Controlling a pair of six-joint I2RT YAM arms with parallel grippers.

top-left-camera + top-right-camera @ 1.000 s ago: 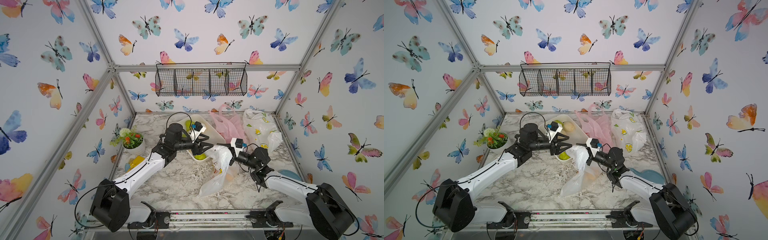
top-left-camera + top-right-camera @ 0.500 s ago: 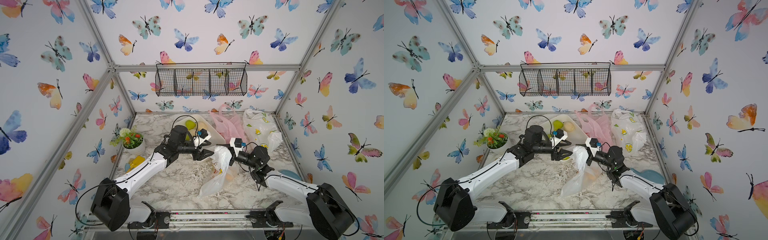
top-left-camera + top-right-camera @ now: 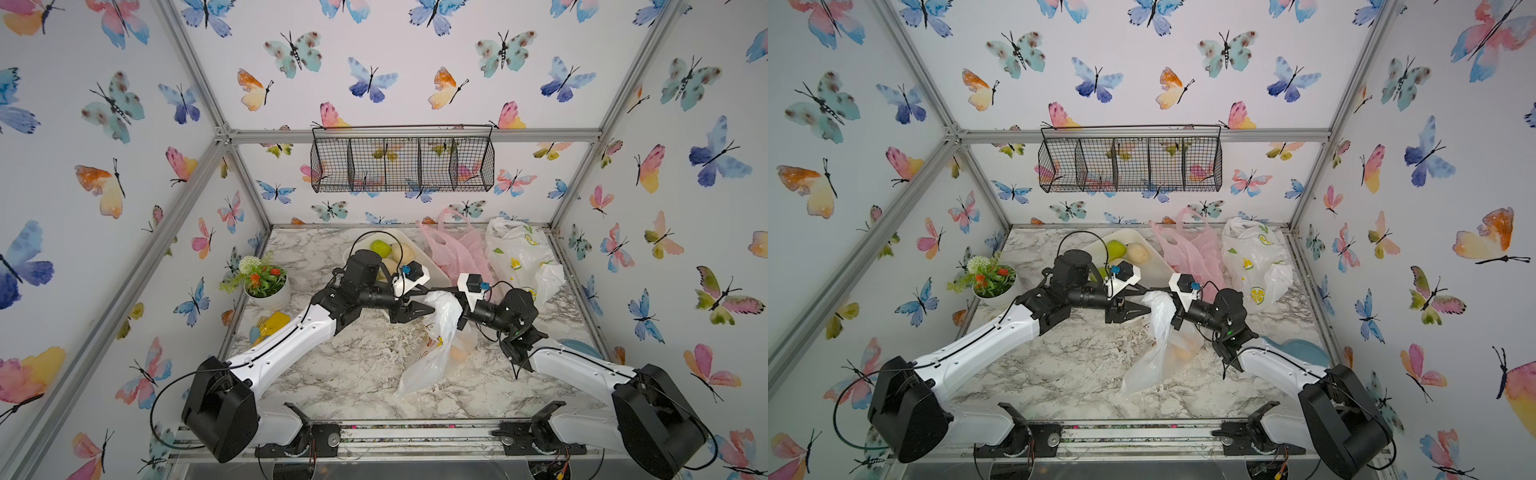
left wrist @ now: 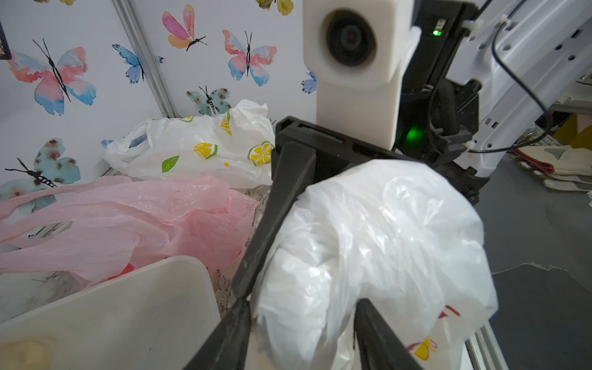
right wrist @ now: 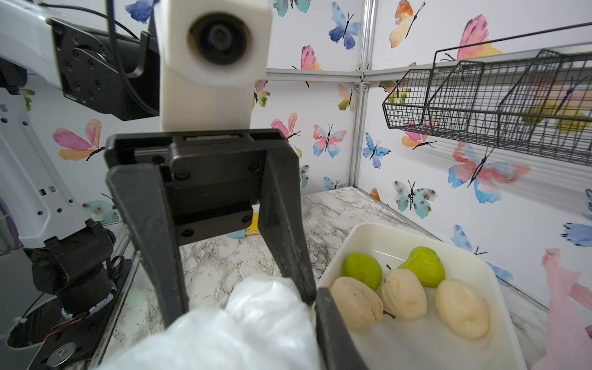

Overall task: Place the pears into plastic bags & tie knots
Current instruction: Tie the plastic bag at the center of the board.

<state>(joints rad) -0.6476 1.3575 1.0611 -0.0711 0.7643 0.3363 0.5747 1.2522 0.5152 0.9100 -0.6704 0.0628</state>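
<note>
Top views: found left arm (image 3: 291, 336) stretched from its near-left base across the marble table (image 3: 353, 374) to mid-table, forearm close to level, left gripper (image 3: 432, 300) aimed sideways. Found right arm (image 3: 573, 365) folded shorter, elbow low, right gripper (image 3: 452, 305) turned to face it, tips meeting.

Logged right gripper nearly closed, pinching the bunched top of the white doodle bag (image 3: 432, 357); bag hanging from that grip, lower end slumped on the table right of centre. Logged left gripper roughly half open, one finger (image 4: 230, 330) on each side of the same bunch. Cannot tell whether its pads press the plastic.

Compared with one second back: left gripper then above the near corner of the white tray (image 5: 378, 240), since swung across to the bag top. Right arm and bag much as before.

Counted five pears (image 5: 403, 296) in the tray from right wrist view, two green, three cream; in both top views partly behind the left wrist. Right gripper's second finger buried under plastic in left wrist view. Noted a roundish pale orange shape (image 3: 457, 353) low inside the white doodle bag, too veiled to name. Pink bag (image 3: 453, 253) and lemon bag (image 3: 519, 257) slumped at back right, pink one next to the tray; contents not made out.
</note>
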